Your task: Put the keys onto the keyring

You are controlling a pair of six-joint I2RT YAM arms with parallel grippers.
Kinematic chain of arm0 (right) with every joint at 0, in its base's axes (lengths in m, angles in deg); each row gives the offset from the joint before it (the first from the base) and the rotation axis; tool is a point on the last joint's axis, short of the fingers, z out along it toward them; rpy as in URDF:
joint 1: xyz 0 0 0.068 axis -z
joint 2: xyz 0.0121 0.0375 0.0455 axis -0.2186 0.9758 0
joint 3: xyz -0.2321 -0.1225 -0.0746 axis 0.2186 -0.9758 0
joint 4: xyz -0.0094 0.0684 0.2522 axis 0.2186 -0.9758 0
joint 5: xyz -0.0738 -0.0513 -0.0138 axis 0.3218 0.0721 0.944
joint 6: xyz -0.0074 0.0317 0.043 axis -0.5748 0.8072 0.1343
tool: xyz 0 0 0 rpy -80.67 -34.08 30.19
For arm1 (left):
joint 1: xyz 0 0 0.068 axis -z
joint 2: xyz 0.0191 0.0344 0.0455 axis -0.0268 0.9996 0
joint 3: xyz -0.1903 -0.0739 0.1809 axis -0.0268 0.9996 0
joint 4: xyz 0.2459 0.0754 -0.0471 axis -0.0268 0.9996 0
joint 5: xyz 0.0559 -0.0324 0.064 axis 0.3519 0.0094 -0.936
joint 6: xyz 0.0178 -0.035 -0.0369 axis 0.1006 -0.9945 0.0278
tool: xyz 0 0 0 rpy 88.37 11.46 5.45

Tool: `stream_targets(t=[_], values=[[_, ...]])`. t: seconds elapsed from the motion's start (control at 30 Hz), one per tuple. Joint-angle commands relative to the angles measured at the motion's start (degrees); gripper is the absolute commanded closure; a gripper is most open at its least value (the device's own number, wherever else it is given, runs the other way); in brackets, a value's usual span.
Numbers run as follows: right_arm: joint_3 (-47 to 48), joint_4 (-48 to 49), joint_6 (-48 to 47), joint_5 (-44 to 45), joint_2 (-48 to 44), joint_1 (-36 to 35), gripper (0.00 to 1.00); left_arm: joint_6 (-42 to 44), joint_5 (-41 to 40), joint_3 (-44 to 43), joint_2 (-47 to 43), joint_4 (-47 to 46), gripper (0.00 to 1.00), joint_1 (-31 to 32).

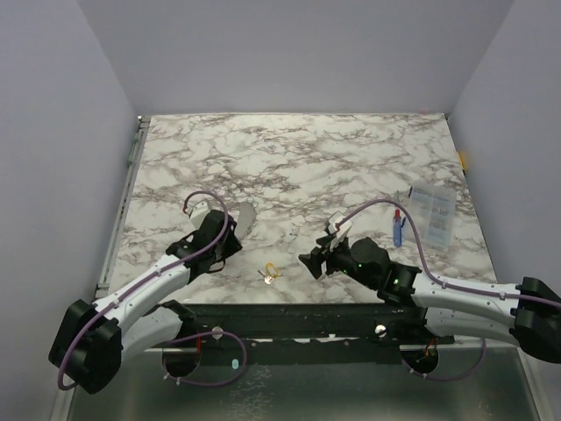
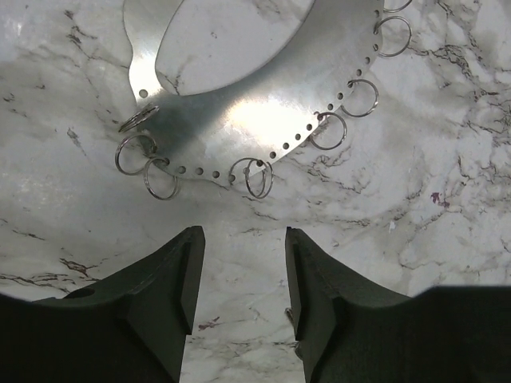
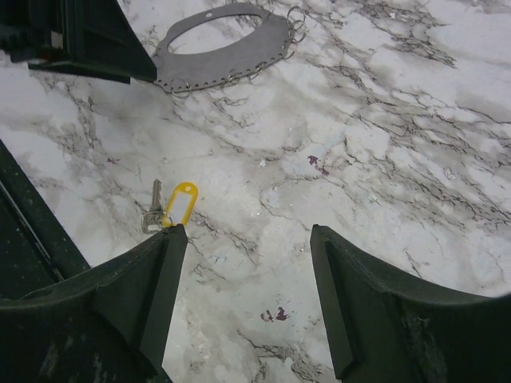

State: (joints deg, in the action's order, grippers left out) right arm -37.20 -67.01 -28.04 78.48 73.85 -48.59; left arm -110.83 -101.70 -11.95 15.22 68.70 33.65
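At the grey plate [image 2: 263,120], keyrings [image 2: 162,179]: hanging through its rim holes.
Left end effector [image 2: 241,235]: you are holding it spread, empty, just beside the plate.
Key [image 3: 153,209]: lying well apart from the plate.
Right end effector [image 3: 248,235]: spread, empty, also well apart.

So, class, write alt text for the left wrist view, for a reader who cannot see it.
The left gripper, jaws open and empty, points at a flat grey metal plate on a marble table. Thin wire keyrings loop through holes along the plate's curved edge.
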Motion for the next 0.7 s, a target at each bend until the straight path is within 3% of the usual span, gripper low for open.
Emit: stream_targets(t=[0.0, 0.27, 0.67], values=[[-0.94, -1.25, 2.96, 3.04, -3.07, -0.49, 0.27, -6.47, -2.42, 5.04, -2.03, -9.33, 0.52, 0.31], [-1.78, -3.48, 4.76, 2.81, -5.10, -0.49, 0.27, -6.94, -2.14, 6.42, 2.92, -14.45, 0.57, 0.38], [-1.17, -4.13, 5.82, 2.08, -3.83, -0.49, 0.26, -6.23, -4.37, 7.56, 2.96, -17.09, 0.60, 0.40]])
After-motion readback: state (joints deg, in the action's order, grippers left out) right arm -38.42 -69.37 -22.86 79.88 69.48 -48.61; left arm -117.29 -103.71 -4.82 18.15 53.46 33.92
